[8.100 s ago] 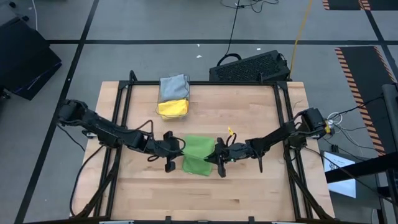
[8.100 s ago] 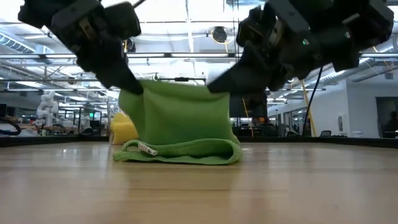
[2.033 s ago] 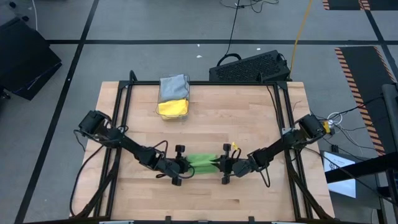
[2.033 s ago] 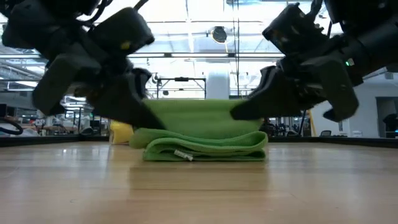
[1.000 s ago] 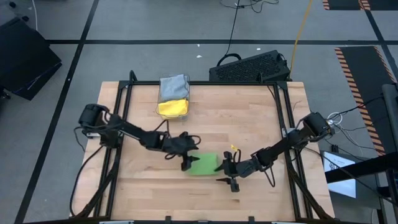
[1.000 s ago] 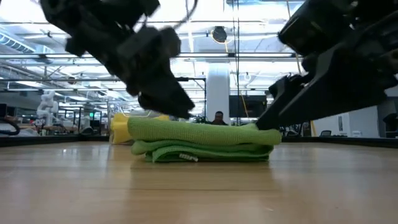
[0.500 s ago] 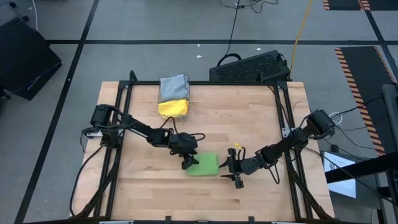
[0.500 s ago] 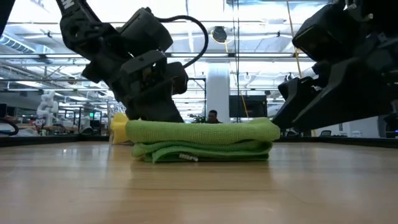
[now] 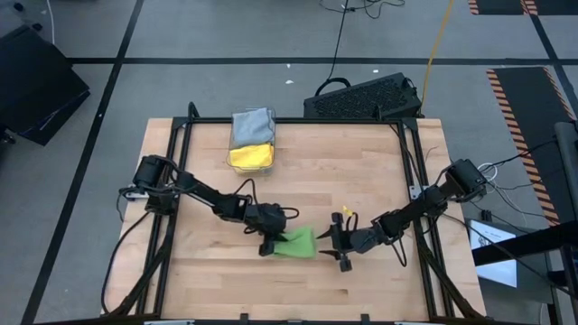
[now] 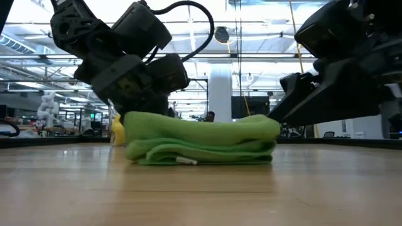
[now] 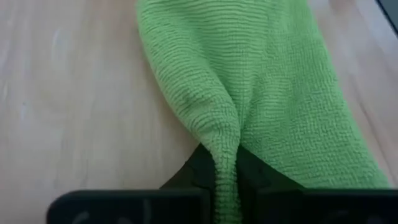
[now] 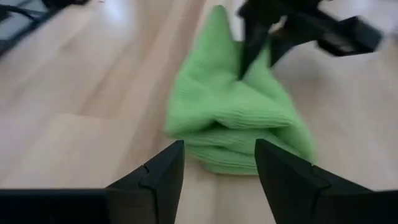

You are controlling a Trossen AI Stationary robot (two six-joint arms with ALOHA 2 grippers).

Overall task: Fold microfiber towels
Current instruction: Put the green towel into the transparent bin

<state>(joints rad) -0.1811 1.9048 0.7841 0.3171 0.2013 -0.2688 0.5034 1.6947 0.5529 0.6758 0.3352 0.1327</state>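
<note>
Left gripper pinches the folded green towel's edge; right gripper waits beside it, fingers apart. Lift gently, keeping layers aligned.

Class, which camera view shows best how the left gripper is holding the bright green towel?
The left wrist view: the left gripper is shut, pinching a ridge of the bright green towel close up. The high view shows only where they meet; the low view hides the fingers behind the towel; the right wrist view shows the pinch farther off, blurred.
</note>
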